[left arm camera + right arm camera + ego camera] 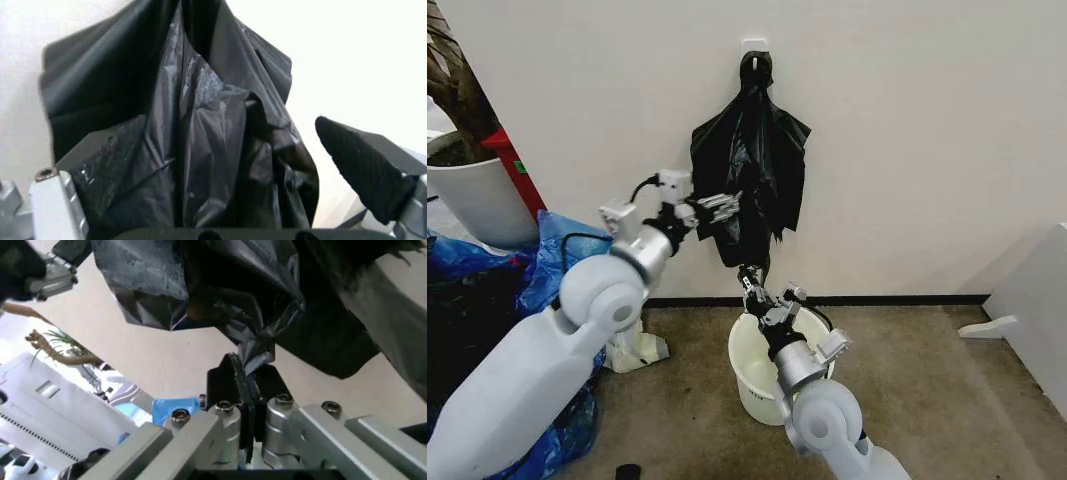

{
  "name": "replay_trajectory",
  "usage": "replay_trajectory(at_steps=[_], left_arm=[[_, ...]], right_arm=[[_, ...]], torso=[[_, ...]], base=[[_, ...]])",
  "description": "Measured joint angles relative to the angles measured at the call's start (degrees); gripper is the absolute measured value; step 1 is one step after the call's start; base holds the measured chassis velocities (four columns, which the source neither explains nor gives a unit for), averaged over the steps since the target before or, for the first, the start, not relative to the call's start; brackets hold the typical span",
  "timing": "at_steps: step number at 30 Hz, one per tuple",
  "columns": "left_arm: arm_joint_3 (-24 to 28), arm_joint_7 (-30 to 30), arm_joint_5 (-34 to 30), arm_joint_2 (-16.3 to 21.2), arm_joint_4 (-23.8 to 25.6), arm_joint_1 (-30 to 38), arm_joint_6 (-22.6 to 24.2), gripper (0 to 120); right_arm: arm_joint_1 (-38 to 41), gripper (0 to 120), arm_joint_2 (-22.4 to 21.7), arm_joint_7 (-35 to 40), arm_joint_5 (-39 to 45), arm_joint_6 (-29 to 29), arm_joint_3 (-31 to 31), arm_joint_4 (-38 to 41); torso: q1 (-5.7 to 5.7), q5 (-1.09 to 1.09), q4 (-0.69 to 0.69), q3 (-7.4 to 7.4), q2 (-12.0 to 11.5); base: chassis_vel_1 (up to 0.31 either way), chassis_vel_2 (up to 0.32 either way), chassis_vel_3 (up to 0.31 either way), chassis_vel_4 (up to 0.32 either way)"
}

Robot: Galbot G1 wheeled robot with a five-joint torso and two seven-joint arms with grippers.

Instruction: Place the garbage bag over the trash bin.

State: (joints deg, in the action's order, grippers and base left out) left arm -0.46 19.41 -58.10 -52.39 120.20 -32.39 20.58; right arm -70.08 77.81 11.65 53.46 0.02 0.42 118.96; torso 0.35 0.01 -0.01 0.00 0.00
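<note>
both my grippers are at the garbage bag [749, 170], which hangs from a hook on the wall above the trash bin [749, 372]. my right gripper [245, 371] is pinched closed on the bag's lowest tip, just over the bin's rim — my left gripper [220, 165] is spread wide, fingers either side of the bag's folds.

The left gripper [724, 205] is raised high, its fingers apart. The right gripper [751, 277] sits lower, pinched closed.
</note>
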Motion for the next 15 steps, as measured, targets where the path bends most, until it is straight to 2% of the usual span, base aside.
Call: replay_trajectory(at_steps=[5,10,15], left_arm=[[3.48,4.90,0.08,-3.84,-3.33,4.41,2.57,100],[4.89,8.84,1.10,-6.33,-4.99,6.26,4.94,100],[5.67,10.41,2.42,-7.18,-5.97,7.08,6.09,100]], right_arm=[[-1.71,0,-0.15,-0.29,-0.62,0.26,0.98,0.47],[-2.75,0,-0.55,-0.71,-0.69,0.45,1.63,0.69],[-2.93,0,-0.57,-0.89,-0.70,0.68,1.71,0.78]], torso=[[0.00,0.00,0.00,0.00,0.00],[0.00,0.00,-0.01,0.00,0.00],[0.00,0.00,-0.01,0.00,0.01]], base=[[0.000,0.000,0.000,0.000],[0.000,0.000,0.000,0.000],[0.000,0.000,0.000,0.000]])
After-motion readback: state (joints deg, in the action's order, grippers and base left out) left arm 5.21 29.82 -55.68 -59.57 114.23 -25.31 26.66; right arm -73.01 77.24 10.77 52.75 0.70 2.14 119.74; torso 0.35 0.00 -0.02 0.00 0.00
